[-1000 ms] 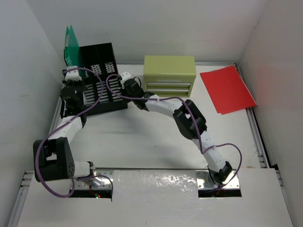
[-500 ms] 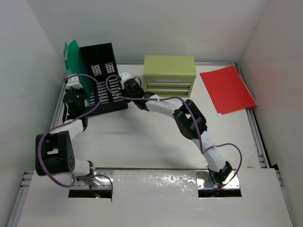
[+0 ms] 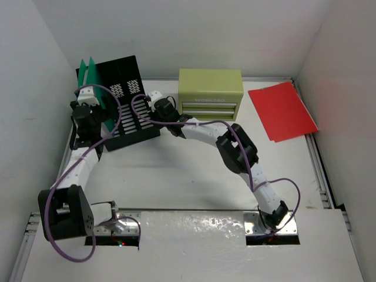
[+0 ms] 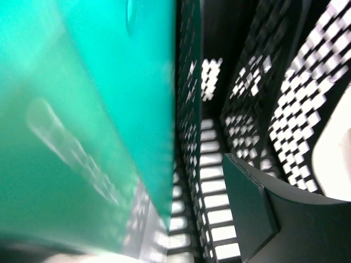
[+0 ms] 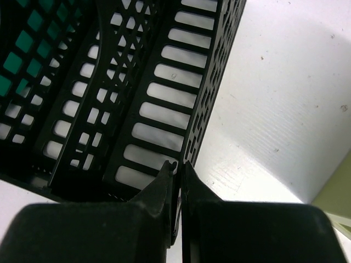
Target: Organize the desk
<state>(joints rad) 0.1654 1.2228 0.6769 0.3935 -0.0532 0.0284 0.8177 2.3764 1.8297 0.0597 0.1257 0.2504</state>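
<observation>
Upper left: left claw released beside the green folder in the rack; right claw clenched on the rack's right wall.

legible text in the top view, faint 'WORK' lettering on the front of the olive-green drawer chest, its last letters too small to read

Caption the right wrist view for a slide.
Right end effector shut on the black file rack; green folder shows through its slots, white desk alongside.
</observation>
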